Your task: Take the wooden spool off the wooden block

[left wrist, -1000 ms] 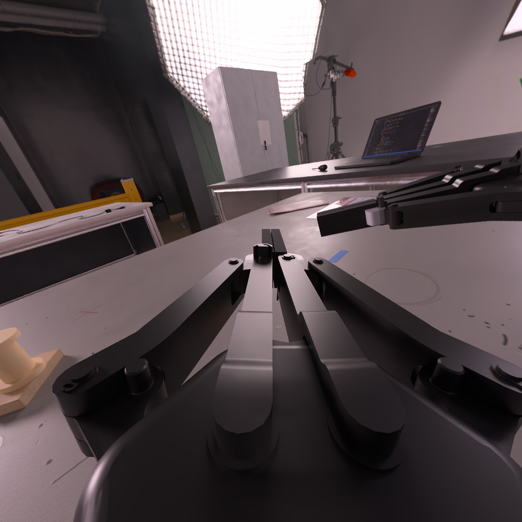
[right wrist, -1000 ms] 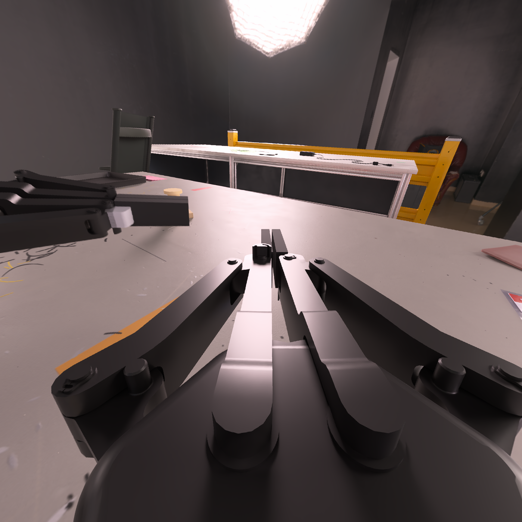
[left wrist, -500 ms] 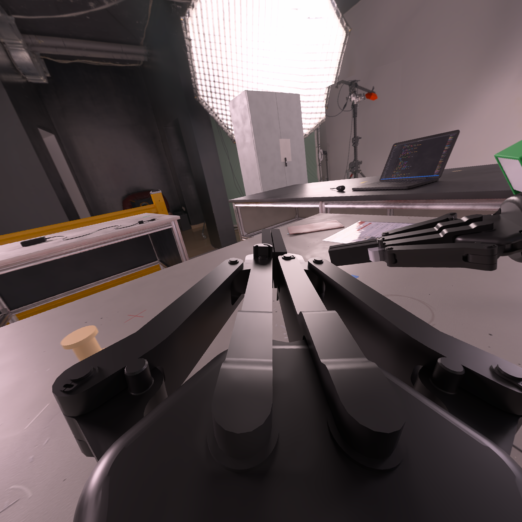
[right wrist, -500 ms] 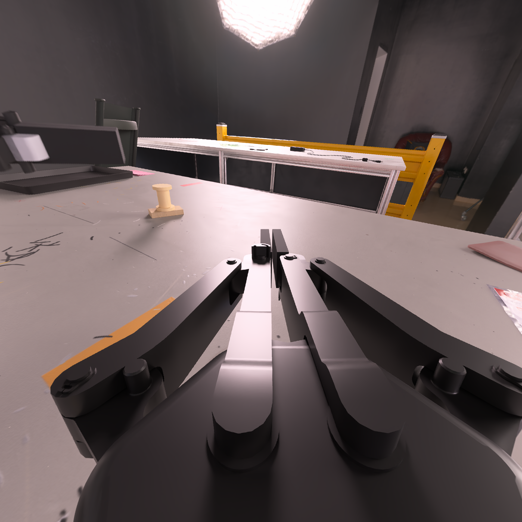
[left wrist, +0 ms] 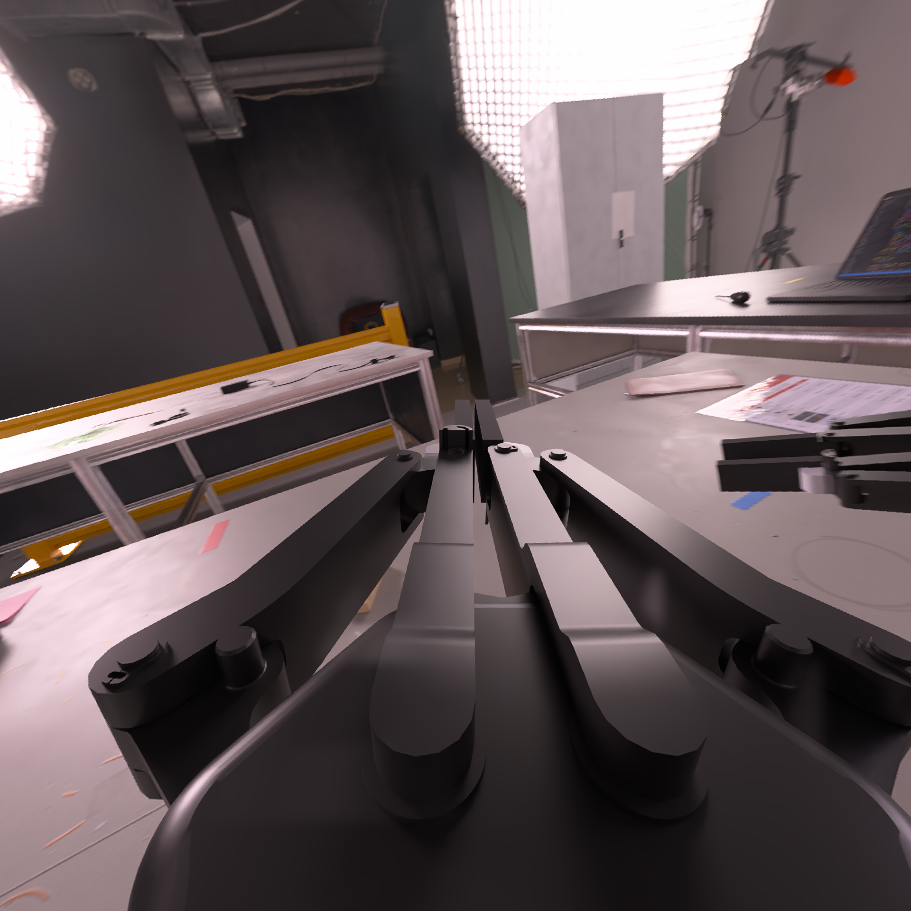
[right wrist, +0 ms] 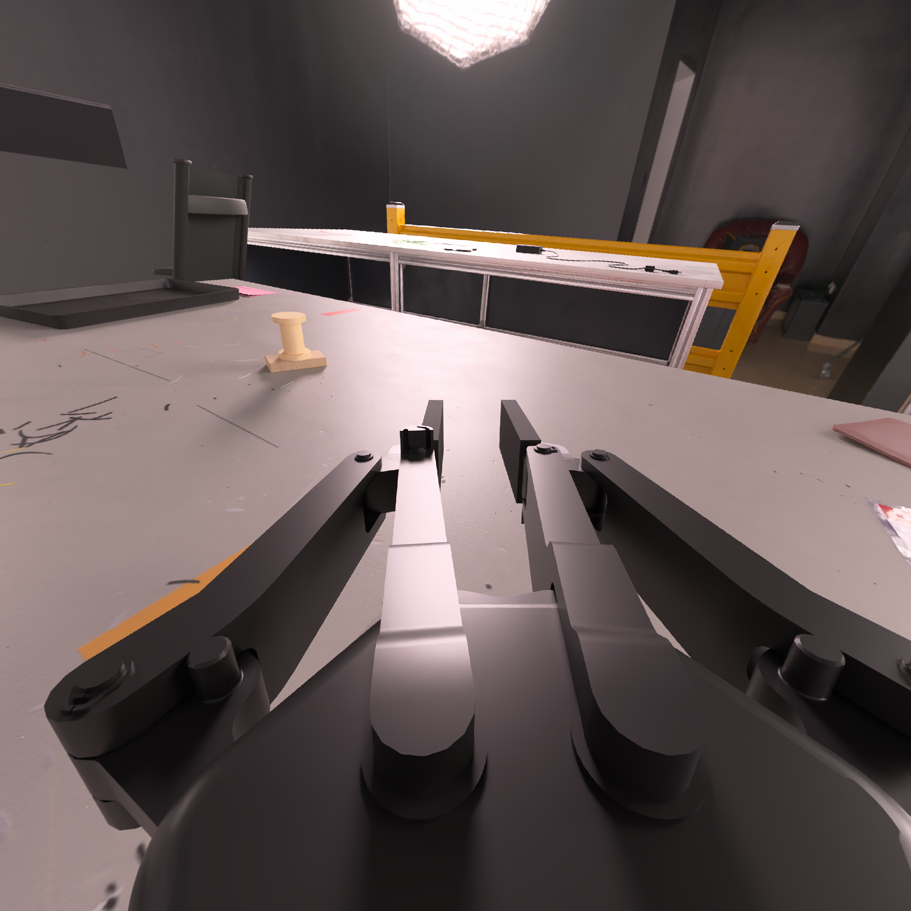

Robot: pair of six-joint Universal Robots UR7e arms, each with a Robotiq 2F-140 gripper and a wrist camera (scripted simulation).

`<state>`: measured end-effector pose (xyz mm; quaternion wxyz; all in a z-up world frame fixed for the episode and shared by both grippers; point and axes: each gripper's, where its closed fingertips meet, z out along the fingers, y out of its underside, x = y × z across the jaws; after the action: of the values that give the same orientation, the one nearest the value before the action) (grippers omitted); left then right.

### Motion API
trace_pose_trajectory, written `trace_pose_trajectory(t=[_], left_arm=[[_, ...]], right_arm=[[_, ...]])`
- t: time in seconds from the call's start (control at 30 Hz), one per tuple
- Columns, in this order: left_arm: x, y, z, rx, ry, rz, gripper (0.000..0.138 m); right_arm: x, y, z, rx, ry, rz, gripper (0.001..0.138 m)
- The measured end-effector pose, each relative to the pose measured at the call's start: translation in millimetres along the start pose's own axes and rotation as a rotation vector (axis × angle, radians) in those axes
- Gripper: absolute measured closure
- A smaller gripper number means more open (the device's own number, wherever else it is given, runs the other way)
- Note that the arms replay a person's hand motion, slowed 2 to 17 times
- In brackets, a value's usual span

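A pale wooden spool (right wrist: 292,335) stands upright on a flat wooden block (right wrist: 296,364) on the grey table (right wrist: 493,374), far left of centre in the right wrist view. My right gripper (right wrist: 471,419) is open and empty, well short of the spool and to its right. It also shows in the left wrist view (left wrist: 729,463). My left gripper (left wrist: 475,419) is shut and empty above the table. In the left wrist view the spool is hidden; only a tan sliver (left wrist: 370,600) shows between the finger links.
A black tray (right wrist: 123,300) with a dark upright frame (right wrist: 212,222) sits behind the spool. A pink pad (right wrist: 877,438) and a printed sheet (left wrist: 808,399) lie to the right. A white bench (right wrist: 493,256) with a yellow frame stands beyond the table edge.
My right gripper has opened and its view has barely changed. My left gripper has swung so that the spool has slipped out of its view, and it stays shut.
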<state>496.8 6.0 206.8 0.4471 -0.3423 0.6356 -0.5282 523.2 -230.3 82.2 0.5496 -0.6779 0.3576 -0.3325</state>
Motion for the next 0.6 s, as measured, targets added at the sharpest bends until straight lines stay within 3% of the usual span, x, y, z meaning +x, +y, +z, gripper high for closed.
trace_pose_trajectory(t=[0.3, 0.6], left_arm=[[-74, 24, 20, -0.161, -0.114, -0.011, 0.122], [-116, 82, 61, -0.421, -0.090, -0.028, 0.095]], right_arm=[[-3, 0.4, 0, -0.001, -0.010, -0.009, 0.106], [-4, 1.1, 1, -0.009, -0.005, -0.026, 0.106]])
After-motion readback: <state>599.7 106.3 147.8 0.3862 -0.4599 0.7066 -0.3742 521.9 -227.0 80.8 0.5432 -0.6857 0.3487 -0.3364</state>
